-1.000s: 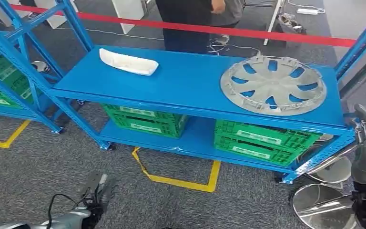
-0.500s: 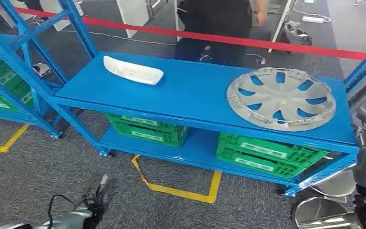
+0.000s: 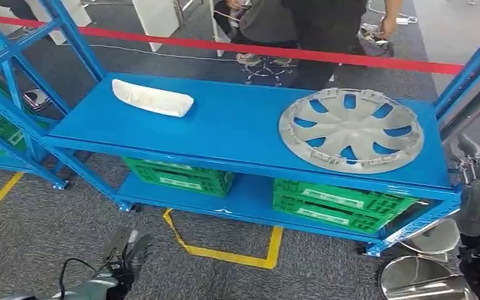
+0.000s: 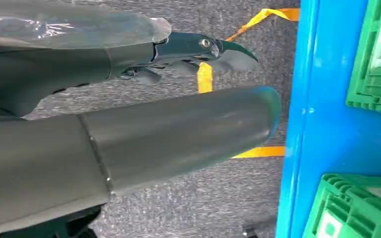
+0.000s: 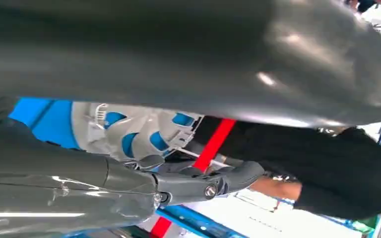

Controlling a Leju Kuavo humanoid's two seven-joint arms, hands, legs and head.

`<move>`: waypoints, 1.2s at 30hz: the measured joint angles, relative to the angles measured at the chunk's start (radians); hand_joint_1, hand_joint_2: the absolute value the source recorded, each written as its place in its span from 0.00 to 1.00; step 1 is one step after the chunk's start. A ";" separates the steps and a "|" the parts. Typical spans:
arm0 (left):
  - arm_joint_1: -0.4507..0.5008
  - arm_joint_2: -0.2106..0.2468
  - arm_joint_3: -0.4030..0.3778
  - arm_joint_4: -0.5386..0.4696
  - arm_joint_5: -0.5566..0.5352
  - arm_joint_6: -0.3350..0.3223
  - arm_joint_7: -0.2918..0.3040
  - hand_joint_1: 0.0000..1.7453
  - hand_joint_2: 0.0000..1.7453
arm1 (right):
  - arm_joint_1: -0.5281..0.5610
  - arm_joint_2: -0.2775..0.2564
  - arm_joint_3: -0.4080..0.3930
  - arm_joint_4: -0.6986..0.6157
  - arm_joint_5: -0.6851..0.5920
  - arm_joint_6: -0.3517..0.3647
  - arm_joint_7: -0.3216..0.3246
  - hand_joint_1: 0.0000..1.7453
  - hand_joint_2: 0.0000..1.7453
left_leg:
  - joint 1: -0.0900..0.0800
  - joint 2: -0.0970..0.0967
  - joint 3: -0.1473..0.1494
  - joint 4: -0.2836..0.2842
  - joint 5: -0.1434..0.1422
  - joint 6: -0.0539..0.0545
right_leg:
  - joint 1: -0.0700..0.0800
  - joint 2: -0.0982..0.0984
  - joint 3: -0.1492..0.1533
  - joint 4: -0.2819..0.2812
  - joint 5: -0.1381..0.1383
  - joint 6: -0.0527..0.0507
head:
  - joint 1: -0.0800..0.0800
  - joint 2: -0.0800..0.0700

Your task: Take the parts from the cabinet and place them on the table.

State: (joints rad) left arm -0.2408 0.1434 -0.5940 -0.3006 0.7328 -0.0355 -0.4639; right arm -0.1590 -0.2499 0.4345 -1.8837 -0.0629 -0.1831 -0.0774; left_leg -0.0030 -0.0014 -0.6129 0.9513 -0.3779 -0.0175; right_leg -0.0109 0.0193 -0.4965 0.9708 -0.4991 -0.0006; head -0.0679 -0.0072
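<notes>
The whole picture has slid since a moment ago, so the robot itself is moving, not the parts. The wheel cover (image 3: 351, 129) and the white part (image 3: 152, 98) lie on the blue shelf (image 3: 237, 128). The left hand (image 3: 124, 250) and right hand (image 3: 478, 187) hang beside it, fingers apart, holding nothing. No part is picked yet.

No legible text, brand or number in any view. Green crates (image 3: 334, 203) on lower shelf of blue rack (image 3: 244, 125) carry pale label strips (image 3: 329, 197); print too small and blurred to read. Same crates (image 4: 377, 54) in left wrist view: label markings indistinct.
</notes>
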 joint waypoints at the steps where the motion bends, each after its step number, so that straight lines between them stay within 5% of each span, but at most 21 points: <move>1: -0.001 0.000 0.000 0.000 0.000 0.000 0.000 0.00 0.00 | 0.000 0.000 0.000 0.000 0.000 0.002 0.000 0.00 0.00 | -0.001 0.001 -0.001 0.005 -0.002 0.003 | -0.001 0.000 0.001 -0.004 0.000 0.003 | 0.000 0.000; 4: -0.001 0.000 0.000 0.000 0.000 0.000 0.000 0.00 0.00 | -0.001 0.000 0.000 0.001 0.000 0.004 0.000 0.00 0.00 | 0.010 0.001 0.012 -0.013 -0.004 0.018 | -0.001 -0.003 0.006 -0.010 -0.013 0.020 | 0.001 0.000; 5: -0.001 -0.001 0.000 0.000 0.000 0.000 0.000 0.00 0.00 | -0.002 0.000 0.000 0.001 -0.002 0.004 -0.001 0.00 0.00 | 0.001 -0.002 0.017 -0.012 -0.004 0.012 | 0.003 -0.009 0.006 0.006 -0.013 0.020 | 0.005 0.000; 6: -0.002 0.000 0.000 0.000 0.000 0.001 0.000 0.00 0.00 | -0.006 0.000 0.000 0.002 -0.004 0.004 -0.002 0.00 0.00 | 0.002 -0.005 0.022 -0.009 -0.009 0.011 | 0.004 -0.010 0.006 -0.001 0.011 -0.002 | 0.011 0.000; 7: -0.003 -0.001 0.000 0.000 0.000 0.005 0.000 0.00 0.00 | -0.008 0.000 0.000 0.006 -0.006 0.006 -0.001 0.00 0.00 | -0.001 -0.006 0.023 -0.008 -0.011 0.013 | 0.003 -0.011 0.019 -0.018 0.000 -0.011 | 0.010 0.000; 9: -0.002 -0.002 0.000 0.000 0.001 0.005 0.000 0.00 0.00 | -0.011 0.000 0.001 0.010 -0.007 0.009 -0.002 0.00 0.00 | -0.003 -0.006 0.022 -0.005 -0.017 0.018 | 0.000 -0.012 0.032 -0.032 -0.014 0.003 | 0.014 0.000; 25: 0.000 -0.003 0.000 0.000 -0.004 0.007 0.002 0.00 0.00 | -0.030 0.000 0.002 0.040 -0.006 0.036 0.013 0.00 0.00 | -0.001 -0.005 0.025 -0.003 -0.019 0.020 | 0.003 -0.012 0.035 -0.037 -0.013 0.008 | 0.014 0.000; 32: -0.001 -0.002 0.000 0.000 -0.007 0.007 0.002 0.00 0.00 | -0.045 -0.001 0.000 0.058 0.005 0.052 0.035 0.00 0.00 | -0.008 -0.006 0.025 0.000 -0.025 0.028 | -0.003 -0.012 0.038 -0.045 -0.013 0.019 | 0.013 0.000; 33: -0.002 -0.002 0.000 0.000 -0.007 0.007 0.002 0.00 0.00 | -0.048 -0.002 0.000 0.058 0.005 0.053 0.035 0.00 0.00 | 0.002 -0.005 0.034 -0.016 -0.021 0.033 | 0.004 -0.012 0.042 -0.046 -0.016 0.023 | 0.014 0.000; 34: -0.001 -0.003 0.000 0.000 -0.007 0.007 0.002 0.00 0.00 | -0.047 -0.004 0.000 0.059 0.005 0.053 0.035 0.00 0.00 | 0.006 -0.003 0.045 -0.029 -0.018 0.035 | 0.001 -0.013 0.040 -0.023 -0.030 0.024 | 0.013 0.000; 36: -0.003 -0.003 0.000 0.000 -0.007 0.007 0.002 0.00 0.00 | -0.053 -0.010 -0.001 0.061 0.005 0.053 0.035 0.00 0.00 | 0.010 0.000 0.053 -0.035 -0.020 0.042 | 0.000 -0.014 -0.039 0.128 -0.104 0.028 | 0.019 0.000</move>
State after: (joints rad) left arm -0.2435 0.1400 -0.5940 -0.3006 0.7256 -0.0286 -0.4616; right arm -0.2118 -0.2594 0.4337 -1.8223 -0.0576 -0.1301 -0.0420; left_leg 0.0066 -0.0018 -0.5600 0.9165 -0.3981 0.0240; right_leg -0.0112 0.0058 -0.5353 1.0990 -0.6029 0.0275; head -0.0484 -0.0072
